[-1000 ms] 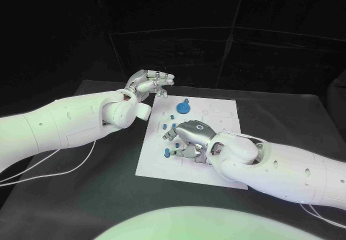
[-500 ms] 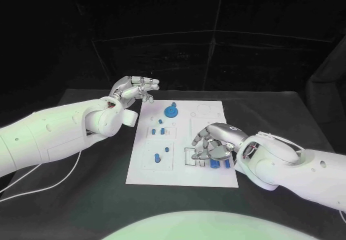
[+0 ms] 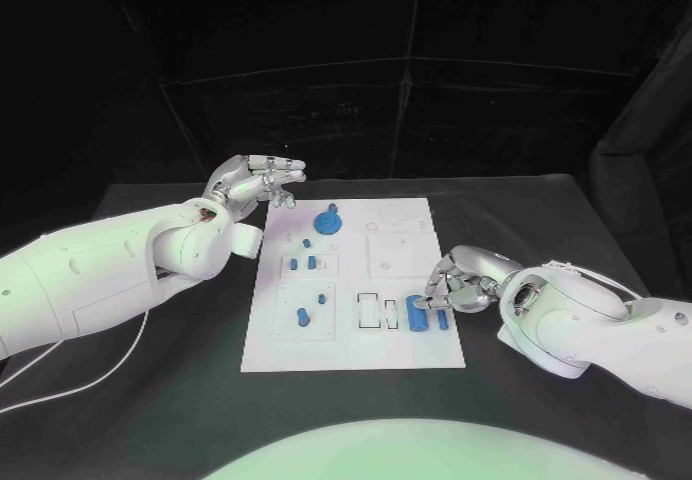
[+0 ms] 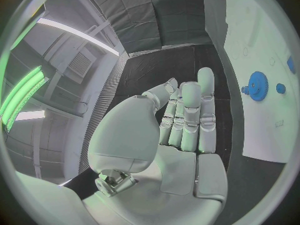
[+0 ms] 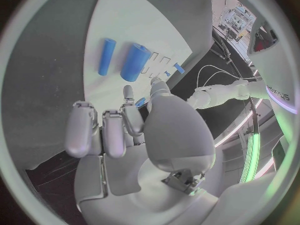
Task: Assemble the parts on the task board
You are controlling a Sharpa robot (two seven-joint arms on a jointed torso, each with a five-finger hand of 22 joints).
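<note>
The white task board point(image 3: 346, 350) lies in the middle of the black table. A blue gear point(image 3: 329, 220) stands near its far edge, and small blue parts point(image 3: 302, 265) sit in its left half. Two blue cylinders point(image 3: 418, 314) lie side by side near the right edge. My right hand point(image 3: 459, 284) hovers just to their right with loosely curled fingers, and its fingertips point(image 3: 428, 300) are close to the nearer cylinder. The right wrist view shows both cylinders point(image 5: 135, 62) free on the board point(image 5: 137, 20). My left hand point(image 3: 257, 182) is raised off the far left corner, empty, with its fingers point(image 4: 187, 115) straight.
Black table point(image 3: 173, 360) surrounds the board on all sides. Thin cables point(image 3: 87, 375) trail under my left arm. Outlined slots point(image 3: 372, 310) sit beside the cylinders. From the left wrist, the gear point(image 4: 256, 86) and board point(image 4: 250, 40) lie off to one side.
The camera has shifted. My right hand has moved from the board's left middle to its right edge and has come off the two blue cylinders. My left hand keeps its raised pose.
</note>
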